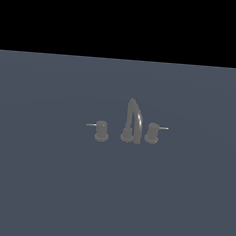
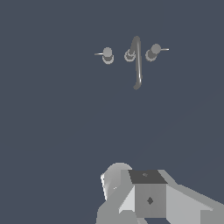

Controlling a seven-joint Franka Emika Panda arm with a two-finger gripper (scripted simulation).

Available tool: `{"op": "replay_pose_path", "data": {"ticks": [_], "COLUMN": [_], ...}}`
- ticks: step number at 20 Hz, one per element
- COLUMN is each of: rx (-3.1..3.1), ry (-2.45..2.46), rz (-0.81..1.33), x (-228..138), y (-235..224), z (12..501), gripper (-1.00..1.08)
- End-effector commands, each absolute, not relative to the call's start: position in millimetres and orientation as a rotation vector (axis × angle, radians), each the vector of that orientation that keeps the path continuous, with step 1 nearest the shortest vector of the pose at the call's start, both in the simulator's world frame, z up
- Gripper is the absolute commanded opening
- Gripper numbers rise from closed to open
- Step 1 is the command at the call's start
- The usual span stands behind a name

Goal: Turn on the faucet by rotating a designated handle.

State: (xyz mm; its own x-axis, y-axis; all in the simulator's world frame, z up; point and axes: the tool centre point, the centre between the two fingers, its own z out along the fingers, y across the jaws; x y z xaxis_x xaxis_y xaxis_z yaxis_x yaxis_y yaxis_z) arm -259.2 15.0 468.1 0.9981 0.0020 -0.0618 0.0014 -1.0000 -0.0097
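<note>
The handle [image 1: 152, 132], lever pointing right, flanks the spout [image 1: 134, 120], well clear of the arm. The gripper's state cannot be told.

We note a flat slate-blue floor [image 1: 44, 184] filling the exterior view from 3 through 6 to 9 o'clock; a plain black band [image 1: 125, 23] spans 12 o'clock. Lighting even, dim.

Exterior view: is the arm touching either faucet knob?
No. The two knobs and the spout stand alone on the grey floor; no arm appears in that view.
</note>
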Motion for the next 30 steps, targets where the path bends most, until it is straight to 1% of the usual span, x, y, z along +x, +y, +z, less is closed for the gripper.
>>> {"op": "replay_pose_path", "data": {"ticks": [1, 18, 24, 30], "rx": [-3.13, -3.102, -3.102, -3.092], "ry": [-0.003, 0.021, 0.132, 0.316], "rz": [0.097, 0.107, 0.103, 0.097], "x": [-259, -247, -225, -189], "y": [15, 10, 6, -3], "z": [468, 469, 461, 447], "gripper": [-1.0, -1.0, -1.0, -1.0]}}
